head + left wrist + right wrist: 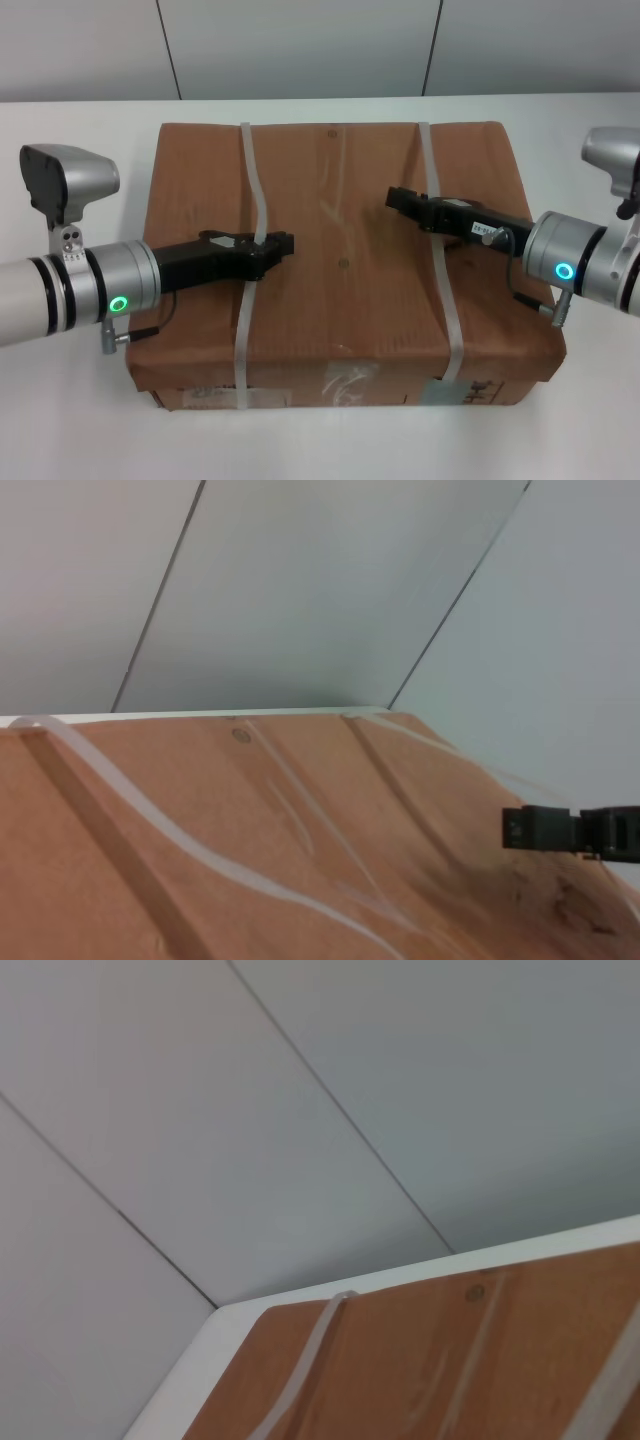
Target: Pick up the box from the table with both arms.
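The large brown cardboard box sits on the white table, bound by two whitish straps. My left gripper lies low over the box top, reaching in from the left, with its tip at the left strap, which bends beside it. My right gripper reaches in from the right, low over the top, crossing the right strap. The left wrist view shows the box top close below and the right gripper farther off. The right wrist view shows the box top and both straps.
A pale panelled wall stands behind the table's far edge. Bare tabletop lies on both sides of the box and in front of it. Grey labels and print show on the box's near side.
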`<state>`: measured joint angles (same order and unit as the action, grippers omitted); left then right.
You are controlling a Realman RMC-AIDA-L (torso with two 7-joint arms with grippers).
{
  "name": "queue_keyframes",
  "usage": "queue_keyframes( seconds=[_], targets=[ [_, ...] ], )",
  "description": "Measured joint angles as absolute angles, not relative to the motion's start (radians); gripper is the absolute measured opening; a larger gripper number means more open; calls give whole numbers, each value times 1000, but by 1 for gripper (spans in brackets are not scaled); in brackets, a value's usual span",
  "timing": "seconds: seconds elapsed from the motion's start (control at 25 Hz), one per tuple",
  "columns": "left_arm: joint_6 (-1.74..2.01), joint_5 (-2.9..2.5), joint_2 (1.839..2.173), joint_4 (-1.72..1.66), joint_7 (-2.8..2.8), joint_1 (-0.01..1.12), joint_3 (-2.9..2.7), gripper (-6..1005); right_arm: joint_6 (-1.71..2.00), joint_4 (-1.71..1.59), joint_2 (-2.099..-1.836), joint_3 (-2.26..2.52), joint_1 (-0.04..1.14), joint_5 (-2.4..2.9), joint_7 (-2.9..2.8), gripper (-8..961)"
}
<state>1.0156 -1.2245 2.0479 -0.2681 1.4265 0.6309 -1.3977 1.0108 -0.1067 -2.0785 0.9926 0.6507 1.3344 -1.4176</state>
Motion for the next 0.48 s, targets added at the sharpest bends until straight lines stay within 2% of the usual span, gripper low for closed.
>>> queue_keyframes(
  seconds=[0.36,0.48],
  targets=[
    [1016,-1223,2048,-269,1421,625,-1397,99,1011,-107,-2078,980,637,1325,-1436,48],
    [1016,-1221,2048,-269,1420,624,-1396,99,1020,-109,-2078,978,634,1325,-1435,23]
  ],
)
